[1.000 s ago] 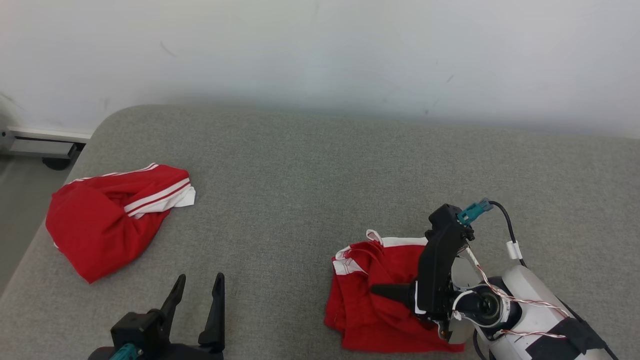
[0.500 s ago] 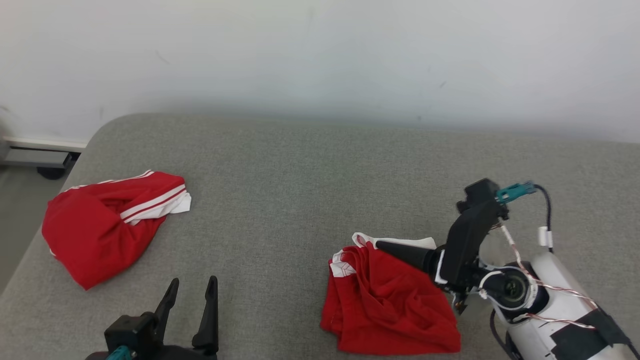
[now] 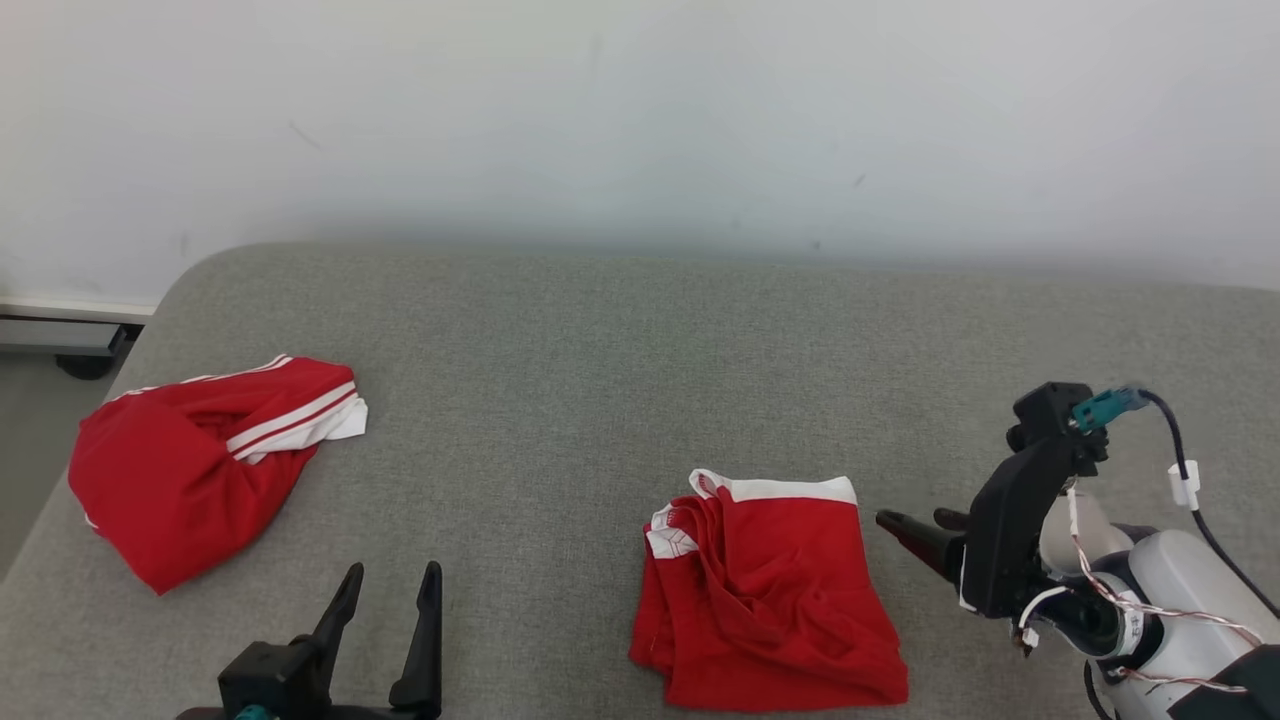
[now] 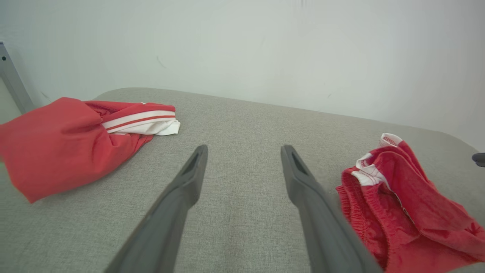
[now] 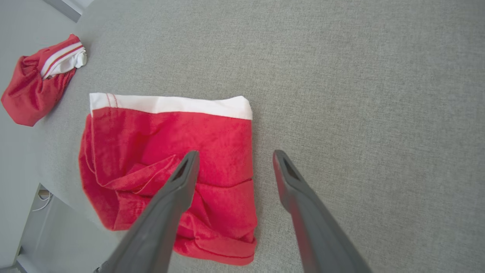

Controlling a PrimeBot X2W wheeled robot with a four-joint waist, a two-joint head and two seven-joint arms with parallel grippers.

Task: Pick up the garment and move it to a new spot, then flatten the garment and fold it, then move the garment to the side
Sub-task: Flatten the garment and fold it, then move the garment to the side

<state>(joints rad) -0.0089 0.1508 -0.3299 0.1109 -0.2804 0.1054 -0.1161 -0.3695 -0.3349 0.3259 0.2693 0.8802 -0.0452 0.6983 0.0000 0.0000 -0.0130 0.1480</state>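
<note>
The garment (image 3: pixel 770 590) is a red pair of shorts with a white waistband, lying folded and a little rumpled on the grey surface (image 3: pixel 600 380) at the near centre-right. My right gripper (image 3: pixel 910 520) hovers just right of it, open and empty, fingers pointing left toward it. In the right wrist view the garment (image 5: pixel 166 151) lies below and left of the open right gripper (image 5: pixel 235 153). My left gripper (image 3: pixel 393 570) stands open and empty at the near left, apart from any cloth. The left wrist view has the garment (image 4: pixel 398 204) to the right of the left gripper (image 4: pixel 244 148).
A second red garment with white stripes (image 3: pixel 180 470) lies bunched at the surface's left edge, also in the left wrist view (image 4: pixel 57 140) and right wrist view (image 5: pixel 34 87). A white wall (image 3: pixel 640 120) stands behind. The floor (image 3: pixel 25 400) drops off at left.
My right gripper has opened, let go of the garment and drawn back to the right. The garment's top flap is still rumpled. The head view has shifted slightly.
</note>
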